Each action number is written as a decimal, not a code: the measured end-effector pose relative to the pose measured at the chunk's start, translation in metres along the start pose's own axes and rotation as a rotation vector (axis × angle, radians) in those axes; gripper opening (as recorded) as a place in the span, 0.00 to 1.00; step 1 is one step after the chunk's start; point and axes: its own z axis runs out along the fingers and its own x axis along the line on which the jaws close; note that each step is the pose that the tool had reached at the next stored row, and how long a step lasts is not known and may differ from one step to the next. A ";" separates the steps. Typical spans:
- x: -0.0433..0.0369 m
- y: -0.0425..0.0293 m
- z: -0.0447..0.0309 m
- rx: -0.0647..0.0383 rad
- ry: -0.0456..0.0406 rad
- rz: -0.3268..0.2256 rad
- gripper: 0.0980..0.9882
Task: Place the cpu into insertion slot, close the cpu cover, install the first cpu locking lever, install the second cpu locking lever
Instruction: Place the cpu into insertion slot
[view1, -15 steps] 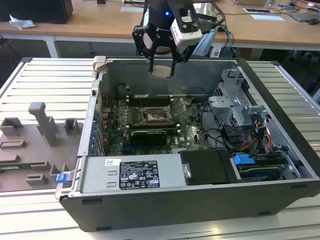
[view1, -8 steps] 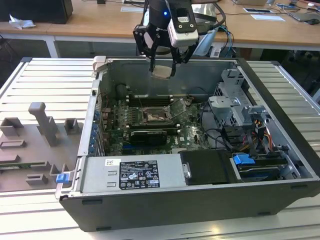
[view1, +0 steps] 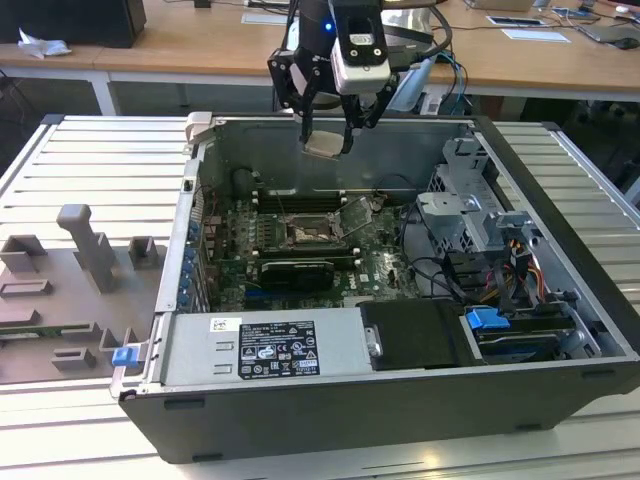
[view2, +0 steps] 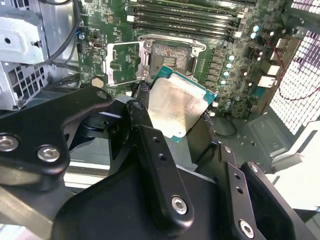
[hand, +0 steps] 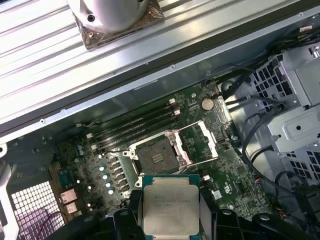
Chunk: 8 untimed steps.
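1. At the left of the exterior view, a grey fixture plate (view1: 60, 300) lies on the slatted table (view1: 90, 150), beside the open computer case (view1: 350, 420).
2. At upper centre, the arm reaches straight down over the case. Its gripper (view1: 328, 140) is closed onto the cpu (view1: 322, 146), pinching it by two opposite edges. The chip hangs in the air, slightly tilted.
3. Well below it, the insertion slot (view1: 304, 232) sits on the green board with its dark centre showing.
4. Just right of the slot, the cpu cover (view1: 358, 213) stands swung open.
5. In both wrist views, the cpu (view2: 177, 107) (hand: 170, 204) sits between the black fingers (view2: 150, 145), metal top showing. Beyond it are the insertion slot (view2: 170, 57) (hand: 156, 157) and the raised cpu cover (view2: 122, 62) (hand: 200, 142).
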 end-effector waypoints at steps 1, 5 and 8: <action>-0.0001 0.0000 0.0001 0.000 -0.0013 0.014 0.50; -0.0002 0.0001 0.0001 -0.001 -0.0055 0.061 0.50; -0.0004 0.0002 0.0002 -0.002 -0.0084 0.093 0.50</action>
